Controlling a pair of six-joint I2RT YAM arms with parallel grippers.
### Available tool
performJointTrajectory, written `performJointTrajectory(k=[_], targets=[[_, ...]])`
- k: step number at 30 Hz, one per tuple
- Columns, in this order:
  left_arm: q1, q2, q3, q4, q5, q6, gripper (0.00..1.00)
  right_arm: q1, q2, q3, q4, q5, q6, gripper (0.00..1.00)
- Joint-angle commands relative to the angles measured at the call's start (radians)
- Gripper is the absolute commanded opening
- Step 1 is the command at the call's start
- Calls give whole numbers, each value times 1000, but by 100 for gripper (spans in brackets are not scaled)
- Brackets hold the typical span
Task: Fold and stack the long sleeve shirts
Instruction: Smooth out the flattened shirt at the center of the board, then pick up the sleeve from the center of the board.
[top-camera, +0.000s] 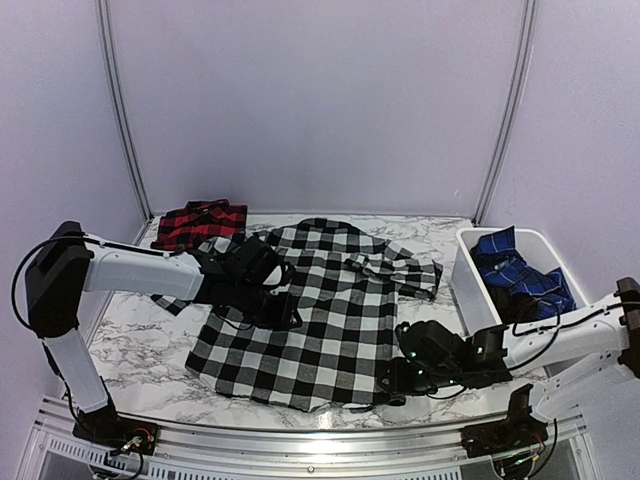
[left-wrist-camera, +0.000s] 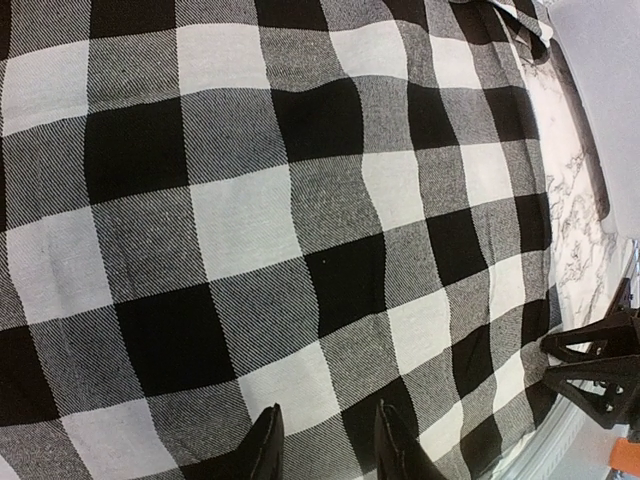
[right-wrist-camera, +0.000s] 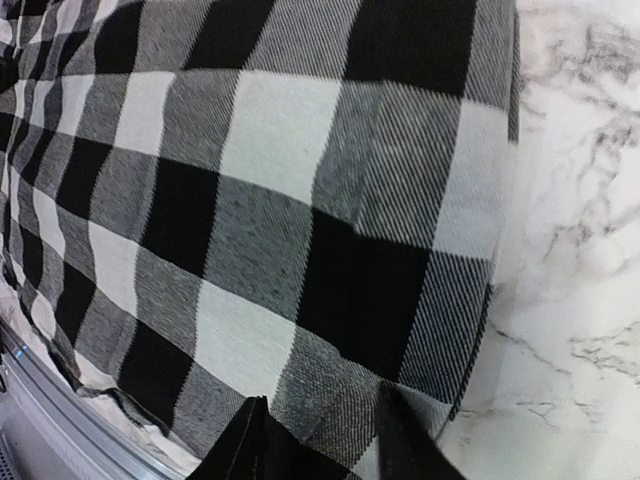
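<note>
Shirts on the table, two: black-and-white shirt (top-camera: 300, 320) spread flat, red shirt (top-camera: 200, 222) folded behind it. One bin (top-camera: 465, 275). Jaws half-parted at the cloth on left gripper (left-wrist-camera: 325, 425) and right gripper (right-wrist-camera: 320, 415); cannot tell if either holds it.

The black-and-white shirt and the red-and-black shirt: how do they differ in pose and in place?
The black-and-white shirt lies spread out across the middle of the table; the red-and-black shirt is a compact bundle at the far left corner. The black-and-white shirt covers much more of the marble than the red-and-black shirt. Both show a large check pattern.
</note>
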Motion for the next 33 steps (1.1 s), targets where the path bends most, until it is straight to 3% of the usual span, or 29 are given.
performJointTrajectory(k=[1,5,9,16,25,33], targets=[[9,2,19,-25,14,19,33,-66,-32,203,-206,101,-133,35],[12,-22,8,-25,7,10,33,-226,31,368,-169,115,-330,40],[14,-55,-3,-25,1,-9,33,-352,200,535,-100,139,-531,46],[21,-117,-27,-29,-9,-26,33,-443,517,815,-11,128,-776,50],[33,-165,-42,-50,-13,-33,33,-453,840,1160,-121,149,-886,48],[46,-182,-42,-66,-16,-29,34,-461,924,1207,-170,138,-899,46]])
